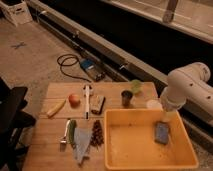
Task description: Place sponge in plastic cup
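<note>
End effector, opening impossible to tell, hangs just above the sponge in the yellow tub; descend squarely, pinch across its narrow width, lift clear before heading to the plastic cup beyond

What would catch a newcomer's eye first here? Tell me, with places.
The big yellow tub fills the front right of the table, with the blue-grey sponge lying inside near its right wall. Next, the white robot arm looms at the right, its gripper down at the tub's back right corner, near the sponge. The pale green cup stands at the table's far edge, just behind a dark cup.
</note>
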Robot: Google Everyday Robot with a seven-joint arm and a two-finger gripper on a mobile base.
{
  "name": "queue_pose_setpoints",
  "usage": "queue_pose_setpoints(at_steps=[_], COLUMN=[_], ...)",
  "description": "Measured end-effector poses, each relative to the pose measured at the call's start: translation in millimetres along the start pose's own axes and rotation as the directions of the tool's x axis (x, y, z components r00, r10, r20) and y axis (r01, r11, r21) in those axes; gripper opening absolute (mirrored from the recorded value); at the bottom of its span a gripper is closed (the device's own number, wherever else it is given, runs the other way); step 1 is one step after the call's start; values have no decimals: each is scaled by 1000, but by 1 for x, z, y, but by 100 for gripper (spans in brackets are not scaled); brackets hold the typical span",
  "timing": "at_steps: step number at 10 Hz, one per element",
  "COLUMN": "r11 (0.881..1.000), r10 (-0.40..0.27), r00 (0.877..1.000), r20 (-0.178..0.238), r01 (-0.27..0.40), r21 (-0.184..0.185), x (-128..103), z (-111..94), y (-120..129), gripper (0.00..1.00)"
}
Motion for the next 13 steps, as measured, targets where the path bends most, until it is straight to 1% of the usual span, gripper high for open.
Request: queue_pose_setpoints(at_steps=[1,2,3,5,6,8,9,10,13], r11=[1000,999,998,995,994,993,992,990,990], r10=[-27,-46,-66,-81,-78,-37,-23,-2,-1], r00=[1000,999,998,997,997,999,1000,1000,1000], r20=[2,2,2,-1,2,2,1,-17,-20], r01=[27,46,66,81,78,37,23,0,-1], r21=[2,-3,-19,-54,-71,-111,-126,-140,-138], x=[-8,-14,-17,-12,-10,7,11,18,19], z=[-6,-8,-6,8,15,30,36,45,46], y=[4,7,13,27,32,47,52,58,57], gripper=[65,65,65,65,65,65,65,65,65])
